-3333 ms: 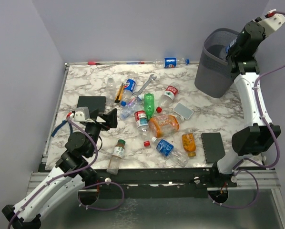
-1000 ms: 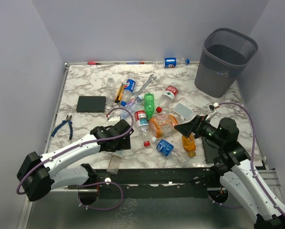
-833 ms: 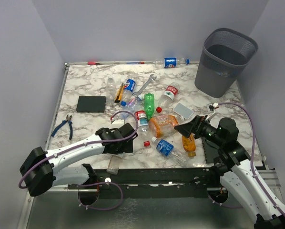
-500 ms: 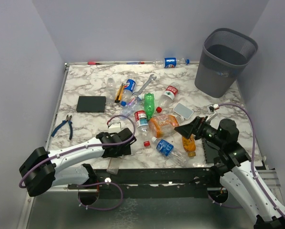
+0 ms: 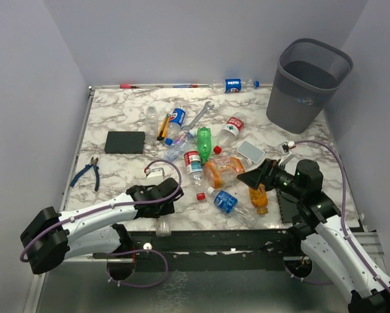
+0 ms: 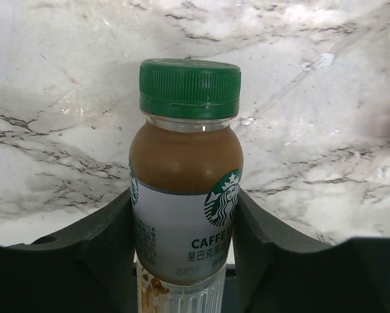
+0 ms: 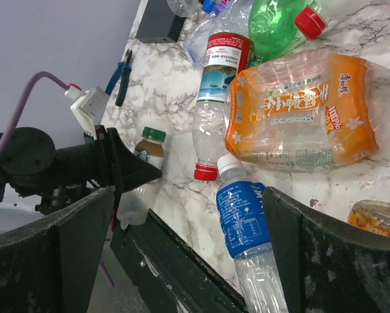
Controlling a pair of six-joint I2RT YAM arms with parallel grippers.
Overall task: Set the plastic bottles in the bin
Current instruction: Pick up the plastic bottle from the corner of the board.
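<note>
A brown coffee bottle [image 6: 185, 195] with a green cap lies at the table's near edge, its clear base [image 5: 162, 225] sticking out past the edge. My left gripper [image 5: 161, 197] is shut on its white label, both pads pressed to its sides. My right gripper [image 5: 250, 177] hangs open over a blue-labelled bottle [image 7: 242, 218] and a big orange bottle [image 7: 299, 107]. More plastic bottles lie mid-table: green [image 5: 203, 140], Pepsi [image 5: 175, 120] and red-labelled [image 5: 231, 129]. The bin [image 5: 309, 81] stands at the back right.
Two flat black blocks [image 5: 124, 141] [image 5: 291, 199] lie left and near right. Blue pliers [image 5: 86, 173] lie at the table's left side; a wrench [image 5: 198, 117] and a yellow-handled screwdriver [image 5: 162, 127] lie among the bottles. A small orange bottle [image 5: 258, 195] sits under the right gripper. Another Pepsi bottle [image 5: 234, 85] rests against the back wall.
My left gripper slid toward the near edge over the coffee bottle and its jaws came in onto it; the bottle's base swung a little to the right. The right arm moved down and away from the bin, and its gripper opened.
</note>
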